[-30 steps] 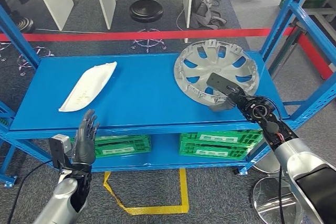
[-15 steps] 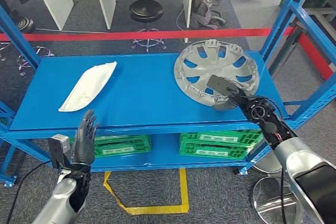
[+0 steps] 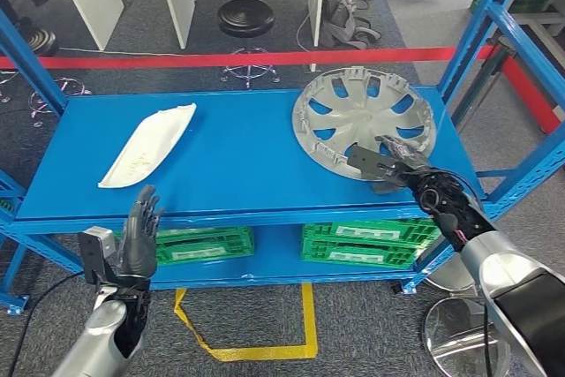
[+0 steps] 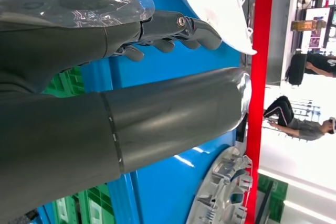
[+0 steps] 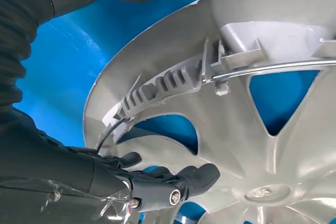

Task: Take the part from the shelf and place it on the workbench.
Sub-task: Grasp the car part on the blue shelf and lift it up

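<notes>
Hubcap (image 3: 363,121), the silver part, lies on the blue shelf (image 3: 233,152), right of the white panel (image 3: 147,144). Nearest, the left hand (image 3: 141,234) hovers below the shelf edge with fingers apart, empty, barely shifted from a second ago. Farther off, the right hand (image 3: 389,162) has turned since then: its fingers (image 5: 174,179) now lie over the hubcap's near rim, thumb outside, apparently closing for a grasp, though I cannot tell whether it grips yet
</notes>
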{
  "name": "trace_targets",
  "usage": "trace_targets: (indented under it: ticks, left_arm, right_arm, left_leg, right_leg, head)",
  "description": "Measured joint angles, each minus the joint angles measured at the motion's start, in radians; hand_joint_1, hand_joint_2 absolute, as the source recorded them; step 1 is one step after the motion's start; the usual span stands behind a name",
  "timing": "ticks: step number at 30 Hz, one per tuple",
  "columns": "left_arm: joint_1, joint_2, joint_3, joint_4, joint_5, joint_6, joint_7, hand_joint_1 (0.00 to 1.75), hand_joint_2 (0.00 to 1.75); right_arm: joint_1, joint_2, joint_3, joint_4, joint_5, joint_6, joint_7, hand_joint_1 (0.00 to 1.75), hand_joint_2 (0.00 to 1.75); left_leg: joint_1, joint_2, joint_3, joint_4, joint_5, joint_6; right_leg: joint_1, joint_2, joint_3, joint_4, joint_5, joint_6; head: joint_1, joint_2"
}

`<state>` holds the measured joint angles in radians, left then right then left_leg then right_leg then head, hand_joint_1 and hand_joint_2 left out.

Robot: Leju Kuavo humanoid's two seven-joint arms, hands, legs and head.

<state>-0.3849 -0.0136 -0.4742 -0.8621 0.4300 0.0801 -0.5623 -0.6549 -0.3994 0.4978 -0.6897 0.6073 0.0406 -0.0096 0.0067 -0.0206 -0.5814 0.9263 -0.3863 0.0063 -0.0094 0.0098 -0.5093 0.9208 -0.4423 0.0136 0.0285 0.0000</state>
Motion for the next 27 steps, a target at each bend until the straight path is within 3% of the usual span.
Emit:
trace_targets:
  ticks: [11, 27]
  left_arm:
    - [0.007, 0.007, 0.000, 0.000, 0.009, 0.003, 0.000, 0.00, 0.00]
    - [0.008, 0.010, 0.000, 0.000, 0.010, 0.003, 0.000, 0.00, 0.00]
  right_arm:
    - [-0.020, 0.000, 0.033, 0.061, 0.075, -0.037, -0.048, 0.00, 1.75]
    - [-0.029, 0.000, 0.041, 0.121, 0.079, -0.046, -0.078, 0.00, 1.75]
  left_leg:
    - [0.000, 0.000, 0.000, 0.000, 0.000, 0.000]
    - [0.000, 0.000, 0.001, 0.000, 0.000, 0.000]
  right_leg:
    - [0.000, 0.000, 0.000, 0.000, 0.000, 0.000]
    - [0.000, 0.000, 0.001, 0.000, 0.000, 0.000]
  head:
    - [0.001, 0.000]
    - [0.000, 0.000]
